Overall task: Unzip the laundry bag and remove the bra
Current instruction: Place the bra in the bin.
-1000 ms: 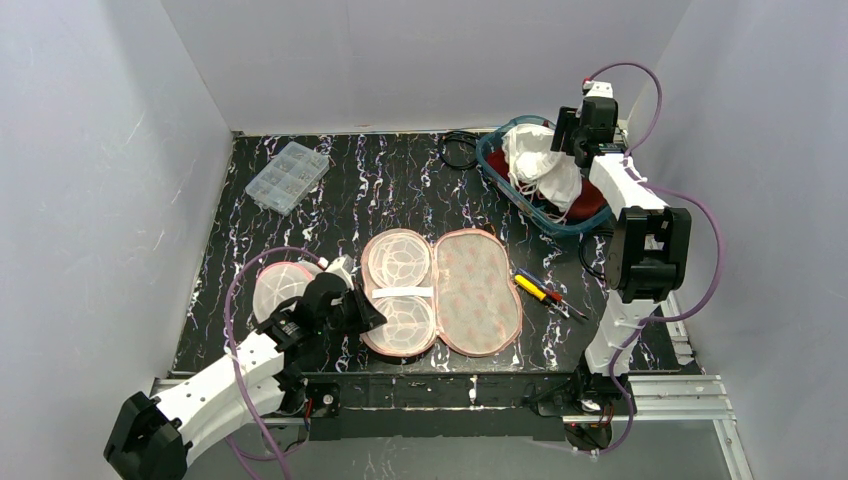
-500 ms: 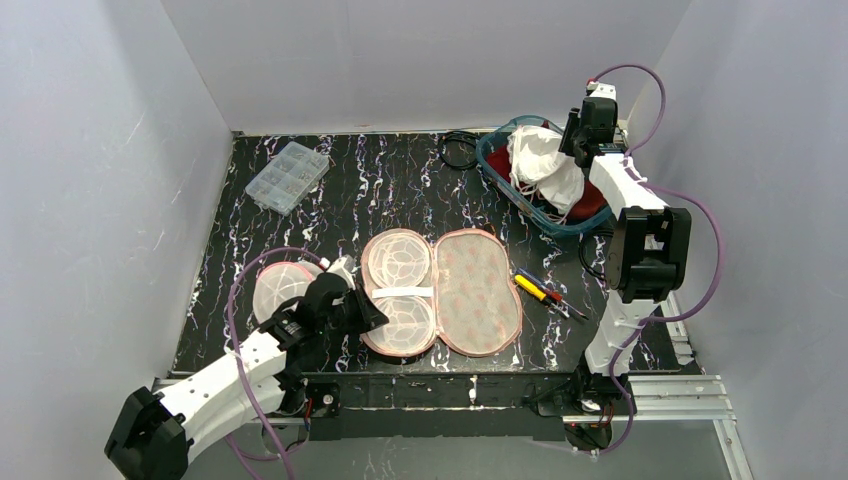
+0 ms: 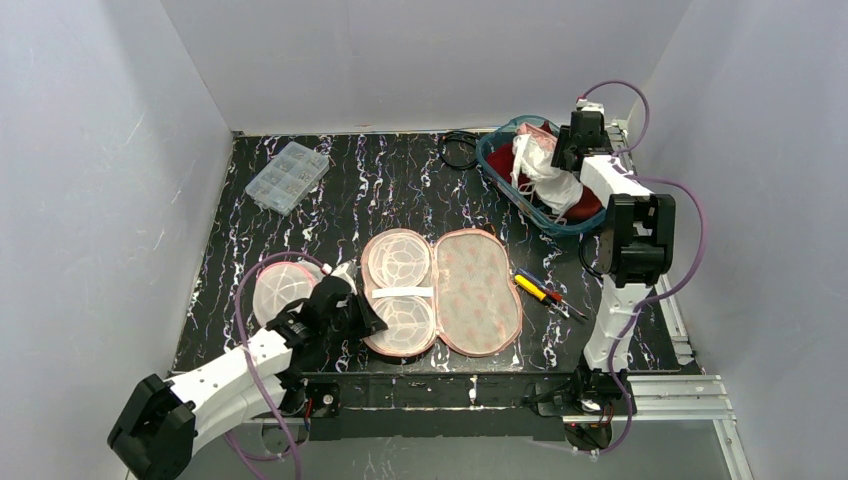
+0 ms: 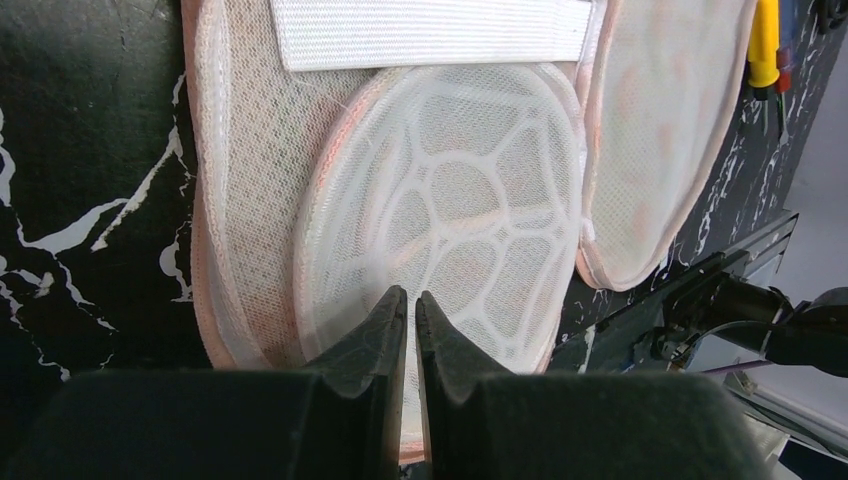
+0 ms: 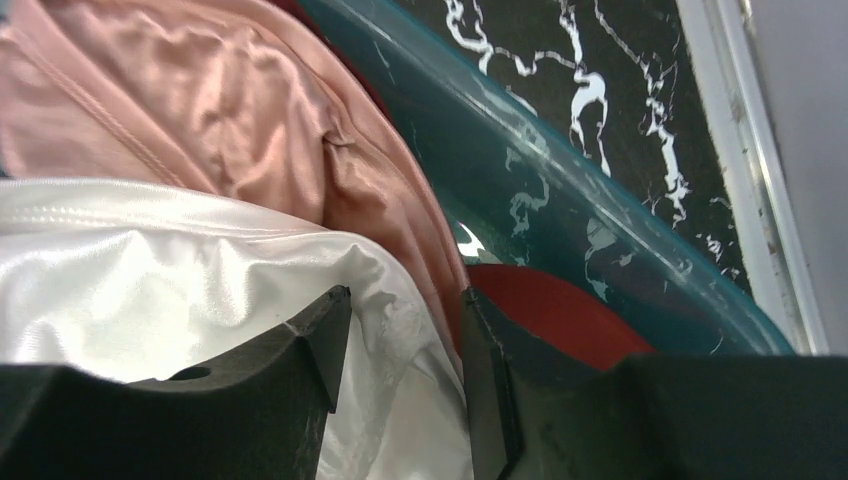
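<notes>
The pink mesh laundry bag [image 3: 470, 290] lies unzipped and spread flat at the front of the table. Two white ribbed mesh domes [image 4: 450, 210] sit in its left half under a white strap [image 4: 430, 30]. My left gripper [image 4: 411, 295] is shut, tips over the nearer dome, at the bag's front left edge [image 3: 372, 322]. The white bra [image 3: 545, 170] lies in the teal basket [image 3: 497, 168] at the back right, beside pink satin [image 5: 200, 100]. My right gripper [image 5: 405, 292] is down in the basket [image 3: 560, 152], jaws open, with loose white bra fabric [image 5: 150, 290] between them.
A round pink-rimmed mesh cup [image 3: 272, 290] lies left of the bag. A clear compartment box [image 3: 287, 176] sits at the back left and a black cable [image 3: 460, 150] beside the basket. Screwdrivers [image 3: 540, 290] lie right of the bag. Something red [image 5: 540, 310] lines the basket.
The right gripper has gone lower into the basket and the white bra has sunk with it, uncovering pink satin behind. The left arm has hardly moved.
</notes>
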